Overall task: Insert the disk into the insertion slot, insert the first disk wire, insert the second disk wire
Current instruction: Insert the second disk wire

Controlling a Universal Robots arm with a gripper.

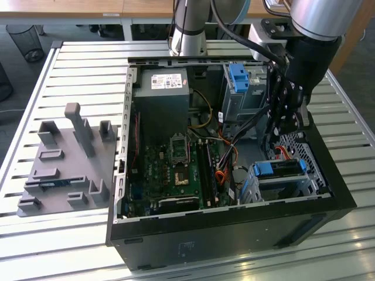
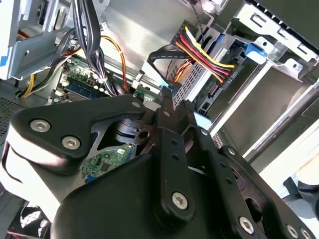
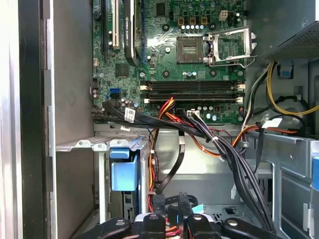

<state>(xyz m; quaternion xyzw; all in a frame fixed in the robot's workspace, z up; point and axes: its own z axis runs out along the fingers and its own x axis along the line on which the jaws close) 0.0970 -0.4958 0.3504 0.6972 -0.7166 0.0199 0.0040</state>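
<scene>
The blue-framed disk (image 1: 280, 168) is sitting inside the shiny metal slot (image 1: 279, 186) at the near corner of the black case (image 1: 234, 234). Just behind it, the black end effector (image 1: 286, 126) is hanging among wires; its opening is narrow. To the left, the green board (image 1: 176, 170) is lying flat.

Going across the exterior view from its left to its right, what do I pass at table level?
Grey fixture plate with upright blocks → power supply with a white label → motherboard → tall grey bay with the blue latch → the disk in the insertion slot, below the gripper.
</scene>
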